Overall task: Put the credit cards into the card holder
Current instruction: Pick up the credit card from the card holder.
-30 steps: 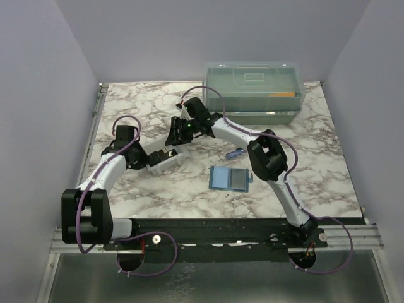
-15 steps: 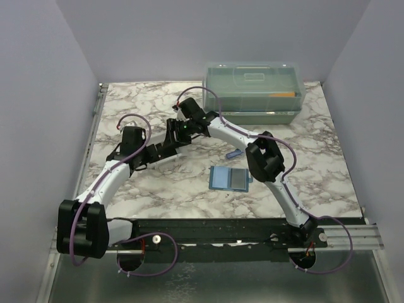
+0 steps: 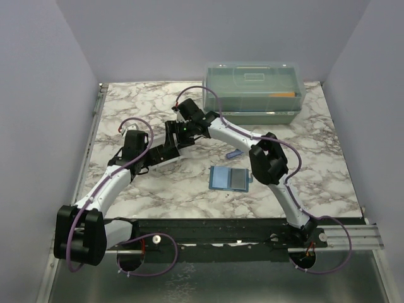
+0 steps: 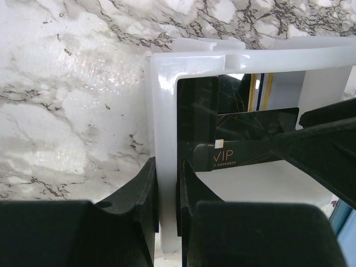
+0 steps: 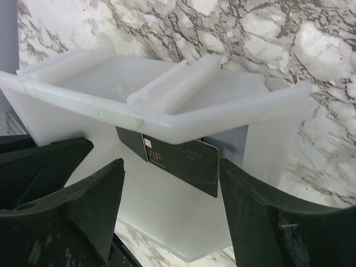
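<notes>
Two arms meet at a small white tray on the left half of the marbled surface. We see the left gripper narrowed onto the tray's side wall, one finger outside and one inside, the wall pinched between them. The right gripper is spread wide, its fingers standing apart over the tray's opening and gripping nothing.

Inside the tray rests one dark credit card with a small pale square and "VIP" in gold lettering; from the right wrist it shows just under the rim. Behind it, in the left wrist view, thin yellow and dark strips stand against the far wall, and we cannot tell whether they belong to further cards. A dark finger of the right gripper crosses the right edge of that view over the card's end; whether it touches the card we cannot tell.

The teal-blue card holder lies flat on the surface, well apart from the tray and near the right arm's elbow. A small blue object lies just beyond it, and a translucent lidded box stands at the far edge.
</notes>
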Robot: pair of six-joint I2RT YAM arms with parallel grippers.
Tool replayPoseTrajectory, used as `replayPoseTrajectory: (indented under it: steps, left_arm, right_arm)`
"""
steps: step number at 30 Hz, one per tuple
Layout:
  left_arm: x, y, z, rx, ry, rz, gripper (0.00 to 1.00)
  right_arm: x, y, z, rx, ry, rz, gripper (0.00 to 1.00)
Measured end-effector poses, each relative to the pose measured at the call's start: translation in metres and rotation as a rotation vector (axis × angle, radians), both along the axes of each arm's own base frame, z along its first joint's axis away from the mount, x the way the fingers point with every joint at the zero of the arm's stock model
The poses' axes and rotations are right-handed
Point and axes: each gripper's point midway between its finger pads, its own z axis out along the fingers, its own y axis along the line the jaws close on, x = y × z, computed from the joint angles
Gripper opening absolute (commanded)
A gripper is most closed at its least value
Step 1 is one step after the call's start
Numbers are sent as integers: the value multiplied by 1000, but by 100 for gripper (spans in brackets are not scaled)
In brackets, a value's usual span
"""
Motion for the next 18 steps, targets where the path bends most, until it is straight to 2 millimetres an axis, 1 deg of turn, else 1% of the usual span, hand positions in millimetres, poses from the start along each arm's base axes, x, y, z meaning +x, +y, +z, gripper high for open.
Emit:
replayPoseTrajectory:
  steps: [5, 10, 18]
  left_arm:
    - [0, 0, -4, 0, 11, 12, 0]
    - [0, -2, -5, -14, 16, 27, 0]
    - [0, -5, -6, -29, 17, 37, 0]
  right_arm:
    - [-3, -6, 1, -34, -11, -10, 75]
    - [-3, -6, 0, -40, -10, -12, 76]
    - [-4, -6, -2, -42, -3, -24, 80]
